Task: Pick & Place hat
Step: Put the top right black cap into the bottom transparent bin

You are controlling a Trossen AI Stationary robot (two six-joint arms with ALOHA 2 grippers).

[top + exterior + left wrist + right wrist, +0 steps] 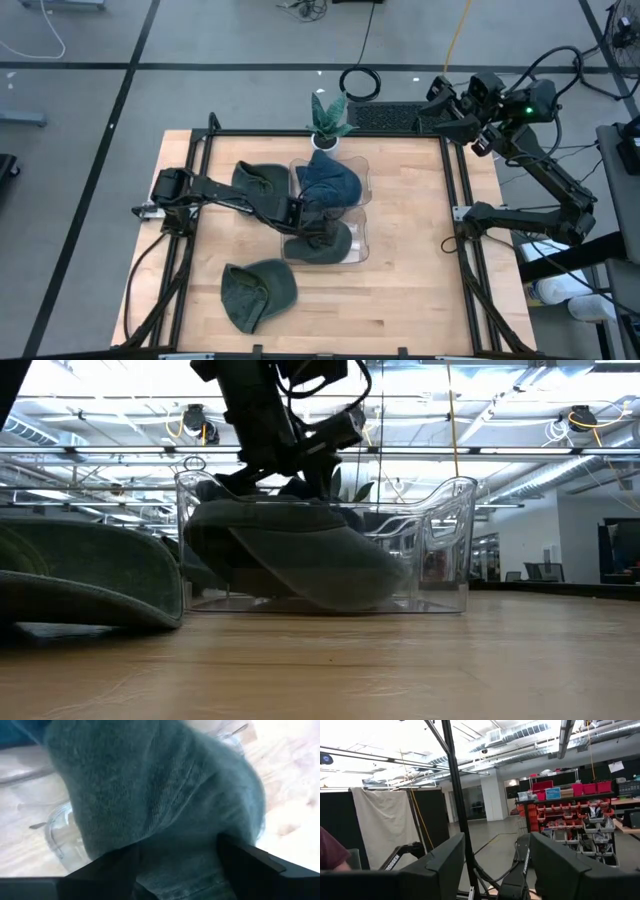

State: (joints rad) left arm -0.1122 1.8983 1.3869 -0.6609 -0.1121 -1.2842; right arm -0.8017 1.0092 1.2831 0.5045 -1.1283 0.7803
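On the wooden table [400, 290] we see our left gripper [318, 222] part open at a green hat [325, 243] in the front clear bin [358, 250], a blue hat [330, 180] in the bin behind, two hats left beside them, right gripper [452, 100] parked open.

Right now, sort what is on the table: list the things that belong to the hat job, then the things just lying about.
Job:
- green hat in the front clear bin, the left tool part open at it
- blue hat in the bin behind
- two green hats waiting on the table

Lying about:
- small potted plant
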